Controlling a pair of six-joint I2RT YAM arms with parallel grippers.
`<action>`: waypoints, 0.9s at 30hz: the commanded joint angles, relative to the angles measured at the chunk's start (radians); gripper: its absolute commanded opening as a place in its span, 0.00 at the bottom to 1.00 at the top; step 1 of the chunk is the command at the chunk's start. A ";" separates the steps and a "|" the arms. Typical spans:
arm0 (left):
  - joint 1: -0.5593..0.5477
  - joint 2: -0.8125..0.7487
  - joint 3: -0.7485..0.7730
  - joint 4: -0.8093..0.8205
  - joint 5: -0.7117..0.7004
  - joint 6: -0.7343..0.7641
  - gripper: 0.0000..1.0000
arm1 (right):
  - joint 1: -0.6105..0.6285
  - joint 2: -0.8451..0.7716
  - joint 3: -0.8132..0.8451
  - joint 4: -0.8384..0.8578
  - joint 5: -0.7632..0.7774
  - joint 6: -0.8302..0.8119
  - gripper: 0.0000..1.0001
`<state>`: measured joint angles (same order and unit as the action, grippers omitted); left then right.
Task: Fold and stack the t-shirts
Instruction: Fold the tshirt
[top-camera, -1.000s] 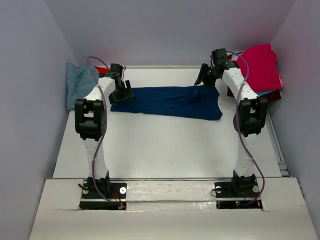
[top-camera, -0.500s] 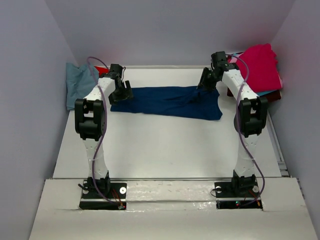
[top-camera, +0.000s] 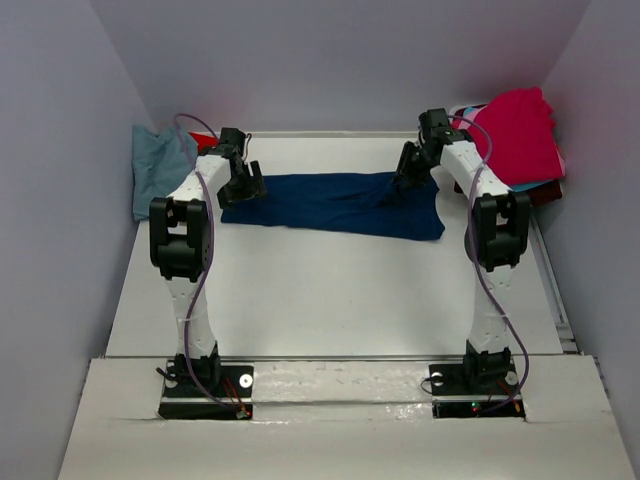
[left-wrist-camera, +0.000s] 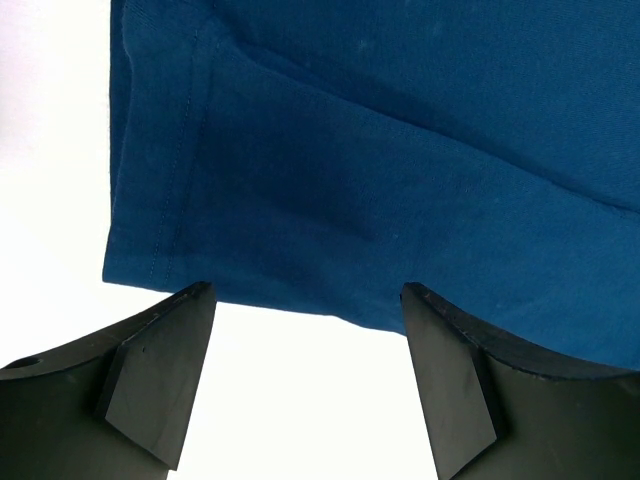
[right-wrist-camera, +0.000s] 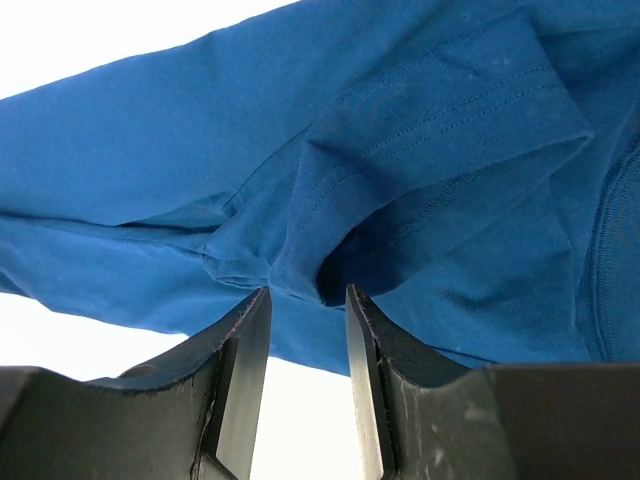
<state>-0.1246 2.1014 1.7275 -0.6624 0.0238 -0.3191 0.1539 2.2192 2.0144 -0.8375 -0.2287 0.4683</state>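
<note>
A navy t-shirt (top-camera: 330, 205) lies spread crosswise at the far middle of the table, no print showing. My left gripper (top-camera: 245, 188) is open at the shirt's left end. In the left wrist view its jaws (left-wrist-camera: 305, 300) stand wide, with the shirt's hemmed edge (left-wrist-camera: 380, 150) just past the tips and bare table between them. My right gripper (top-camera: 405, 180) is low over the shirt's far right part. In the right wrist view (right-wrist-camera: 308, 292) its jaws are narrowly open, tips at a raised sleeve fold (right-wrist-camera: 440, 130), nothing pinched.
A dusty blue-grey t-shirt (top-camera: 155, 165) lies bunched against the left wall. A pile of red and magenta t-shirts (top-camera: 520, 130) sits at the far right corner, with darker cloth (top-camera: 540, 190) under it. Walls close the table on three sides.
My right gripper has moved down onto the shirt's sleeve area, and its jaws have narrowed. The left gripper has barely moved.
</note>
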 joint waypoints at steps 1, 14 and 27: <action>-0.004 -0.035 -0.016 0.003 -0.010 0.008 0.86 | -0.001 0.011 0.001 -0.006 -0.029 0.007 0.42; -0.004 -0.032 -0.020 0.007 -0.010 0.008 0.86 | -0.001 0.045 -0.005 0.005 -0.063 0.018 0.41; -0.004 -0.029 -0.025 0.009 -0.012 0.008 0.86 | -0.001 0.115 0.084 -0.015 -0.118 0.029 0.22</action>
<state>-0.1246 2.1014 1.7107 -0.6521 0.0231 -0.3191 0.1539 2.3222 2.0228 -0.8425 -0.3172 0.4919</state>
